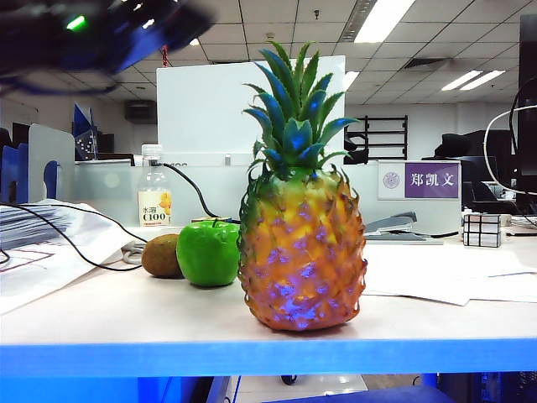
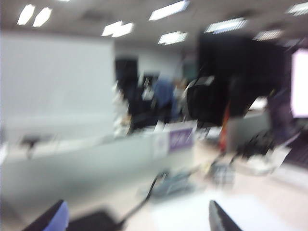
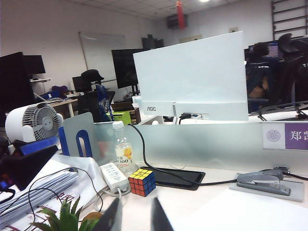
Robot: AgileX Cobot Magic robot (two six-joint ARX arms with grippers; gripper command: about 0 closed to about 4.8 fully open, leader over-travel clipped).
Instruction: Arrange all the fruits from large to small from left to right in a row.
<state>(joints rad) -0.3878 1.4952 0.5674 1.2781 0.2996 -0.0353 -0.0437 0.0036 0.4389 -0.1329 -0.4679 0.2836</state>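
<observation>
In the exterior view the pineapple (image 1: pixel 302 256) stands upright near the table's front edge, orange-yellow under a green crown. To its left lies the green apple (image 1: pixel 207 253), and the brown kiwi (image 1: pixel 163 256) touches the apple's left side. My left arm (image 1: pixel 92 34) is a dark blur high at the upper left, well above the fruits. In the blurred left wrist view my left gripper (image 2: pixel 134 222) is wide open and holds nothing. My right gripper (image 3: pixel 136 216) hangs above the table with a narrow gap and nothing between its fingers; the pineapple's crown (image 3: pixel 62 219) is beside it.
A clear bottle (image 1: pixel 154 197) with a yellow label stands behind the kiwi. The Rubik's cube (image 3: pixel 142 182) sits by a white power strip (image 3: pixel 113 177). A stapler (image 1: pixel 398 225), cables and paper sheets (image 1: pixel 453 277) lie on the table; a partition (image 1: pixel 336 197) runs behind.
</observation>
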